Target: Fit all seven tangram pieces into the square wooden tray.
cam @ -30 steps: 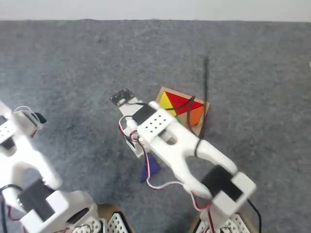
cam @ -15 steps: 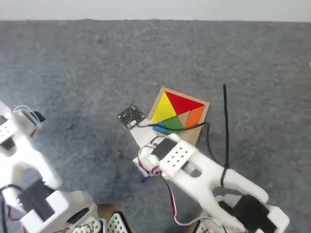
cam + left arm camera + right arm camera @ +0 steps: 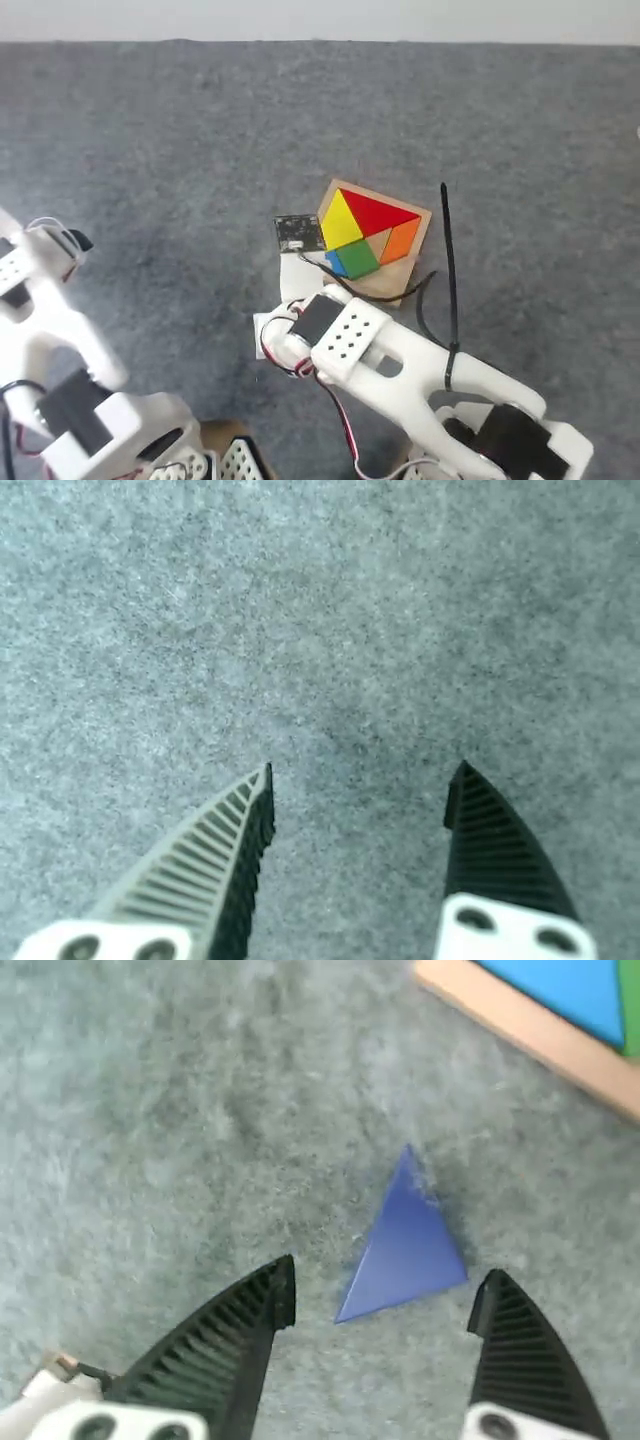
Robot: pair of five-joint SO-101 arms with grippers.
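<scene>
The square wooden tray [image 3: 410, 272] lies tilted at mid-table, holding yellow [image 3: 340, 222], red [image 3: 380, 212], orange [image 3: 402, 240], green [image 3: 355, 256] and light blue pieces. A dark blue triangle [image 3: 405, 1245] lies flat on the grey carpet just off the tray's edge [image 3: 520, 1022]. My right gripper [image 3: 390, 1275] hovers open above it, one finger on each side, not touching. In the high view the right arm [image 3: 345, 340] covers that triangle. My left gripper [image 3: 363, 775] stands open over bare carpet; its arm [image 3: 40, 300] is at the far left.
A black cable [image 3: 448, 260] runs from the right arm past the tray's near corner. Grey carpet [image 3: 180, 150] covers the whole table, with open room left of and behind the tray.
The right arm drew back from over the tray toward the near edge, uncovering the pieces in it. The blue triangle went out of sight under the arm in the high view. The left arm stayed still.
</scene>
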